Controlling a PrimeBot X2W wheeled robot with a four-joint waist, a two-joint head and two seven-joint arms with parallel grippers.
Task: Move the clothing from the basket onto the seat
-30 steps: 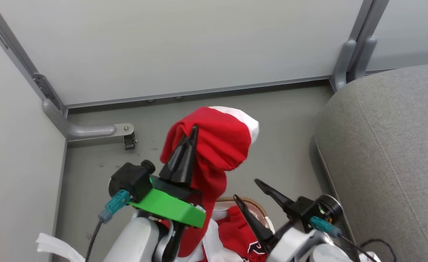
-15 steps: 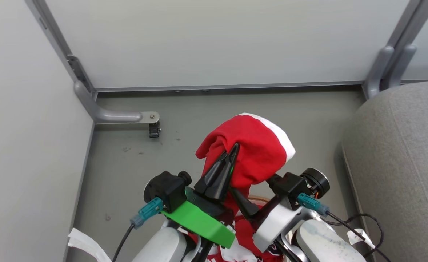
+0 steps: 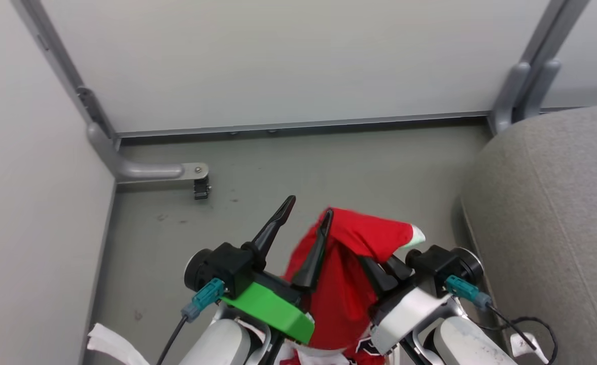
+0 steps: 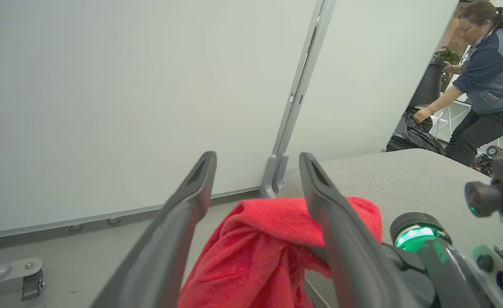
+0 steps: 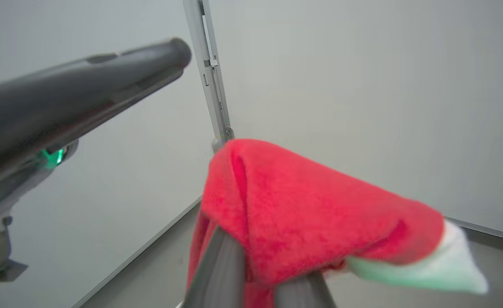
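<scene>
A red garment [image 3: 346,289] with a white cuff [image 3: 416,234] hangs over my right gripper [image 3: 379,268], which is shut on it, its fingertips buried in the cloth. In the right wrist view the clothing [image 5: 302,205] folds over both fingers. My left gripper [image 3: 306,210] stands open just left of it, its right finger touching the red cloth [image 4: 251,252]. The left gripper [image 4: 257,159] holds nothing. A bit more red cloth with a black-and-white emblem [image 3: 361,347] peeks out below my arms; the basket is hidden behind them. The grey seat [image 3: 547,228] lies to the right.
Pale partition walls close off the left and back. A metal foot with a caster [image 3: 200,187] sticks out at the left wall. A white strip [image 3: 105,342] hangs from my left arm at lower left. Beyond the seat [image 4: 405,179] a person [image 4: 486,72] bends over a black bag.
My left gripper has opened and let go of the red garment, which has sunk lower. My right gripper rose to it and shut on it. The camera has shifted too.
</scene>
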